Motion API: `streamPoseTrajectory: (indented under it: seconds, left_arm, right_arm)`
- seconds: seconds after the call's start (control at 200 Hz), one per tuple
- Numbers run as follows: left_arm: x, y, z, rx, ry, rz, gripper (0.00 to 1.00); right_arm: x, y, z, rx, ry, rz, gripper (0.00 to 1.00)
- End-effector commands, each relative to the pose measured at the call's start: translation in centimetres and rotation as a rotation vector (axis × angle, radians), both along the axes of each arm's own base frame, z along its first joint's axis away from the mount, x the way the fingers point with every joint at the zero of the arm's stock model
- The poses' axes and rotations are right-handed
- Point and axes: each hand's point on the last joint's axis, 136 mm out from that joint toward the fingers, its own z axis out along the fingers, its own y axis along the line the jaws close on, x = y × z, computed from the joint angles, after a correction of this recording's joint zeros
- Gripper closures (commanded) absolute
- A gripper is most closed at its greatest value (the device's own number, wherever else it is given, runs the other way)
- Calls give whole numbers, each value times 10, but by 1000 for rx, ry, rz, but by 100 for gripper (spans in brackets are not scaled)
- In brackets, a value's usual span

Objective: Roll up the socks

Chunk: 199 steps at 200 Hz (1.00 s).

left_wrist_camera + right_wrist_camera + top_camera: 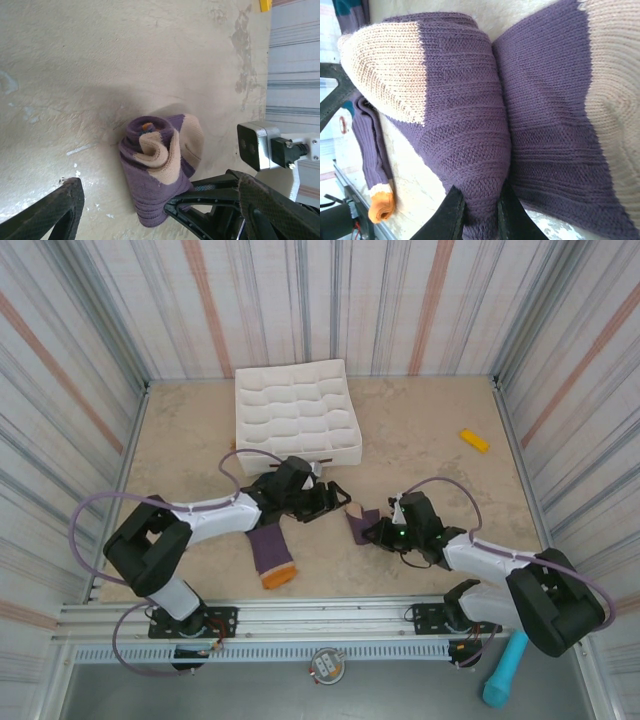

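So your right claw [479, 212] is pressed together on a fold of the rolled sock [160, 165], low centre of the right wrist view. That pinch looks like what keeps the roll from springing open on the worktop [430, 440]. Your left claw [160, 186] is spread wide, with a finger on either side of the bundle and touching neither, so I'd guess it's there to tuck the cuff over or to get clear. The roll sits centre of the top view, just right of the left claw. The other sock [270, 552] lies flat to the lower left of it, orange toe toward the bottom edge. It isn't rolled yet, so you're roughly half done.
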Motion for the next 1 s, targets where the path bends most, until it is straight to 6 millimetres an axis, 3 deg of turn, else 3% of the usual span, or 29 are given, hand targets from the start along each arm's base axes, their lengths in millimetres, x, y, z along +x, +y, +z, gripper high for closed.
streamPoseTrajectory:
  seconds: [0.0,0.346,0.551,0.992]
  left_arm:
    - [0,-7,-3,1,-18,-38,17]
    - [-13,-33,-29,27,41,-111,30]
    - [-16,-53,-33,33,31,-159,36]
    - [-19,-69,-55,44,78,-212,47]
  right_arm:
    - [-25,-19,-29,-26,186,-59,100]
    - [-27,-34,-39,88,320,-173,100]
    - [-30,-41,-48,94,367,-216,100]
    - [-29,-50,-47,111,374,-255,98]
